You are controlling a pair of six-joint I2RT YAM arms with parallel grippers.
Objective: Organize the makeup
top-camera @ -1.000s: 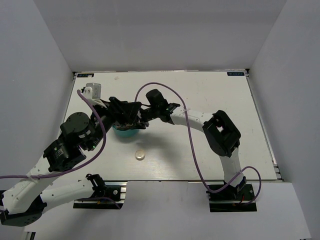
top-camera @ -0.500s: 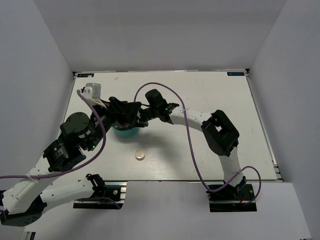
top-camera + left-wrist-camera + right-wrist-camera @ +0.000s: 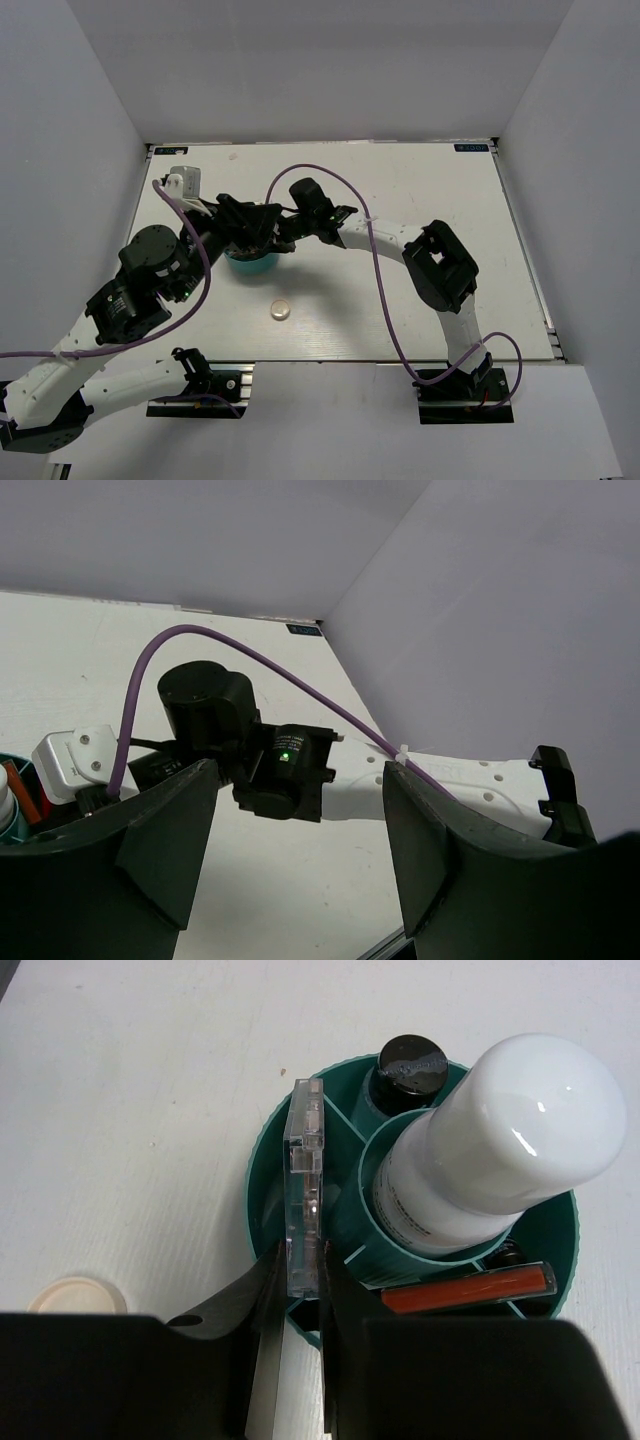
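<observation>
Two fingers (image 3: 262, 1295) of the right pincer (image 3: 303, 1270) are closed narrowly on the palette (image 3: 305, 1160). It is a thin clear case held on edge by its flat faces, near one end. The rest of the case reaches out over the left compartment of the teal tub (image 3: 254, 1195), just beside the central sleeve. Whether its far end touches the tub wall I cannot tell.

The case looks rigid, light and glossy, so it will likely slip or pivot in the pads if it knocks a divider. Hard plastic of this kind may also crack or spring open under a strong squeeze. A firm hold on the broad faces and a straight lowering into the slot seem wisest.

The white bottle (image 3: 510, 1140) stands in the middle sleeve. The black tube (image 3: 411, 1063) sits behind it, and a red stick (image 3: 465, 1290) lies in the near right compartment.

One round compact (image 3: 78, 1295) lies alone on the desk (image 3: 130, 1090), well apart from the tub. It is low and smooth, best taken across its rim.

The left pincer (image 3: 300, 852) hangs wide open and empty, high above the desk.
</observation>
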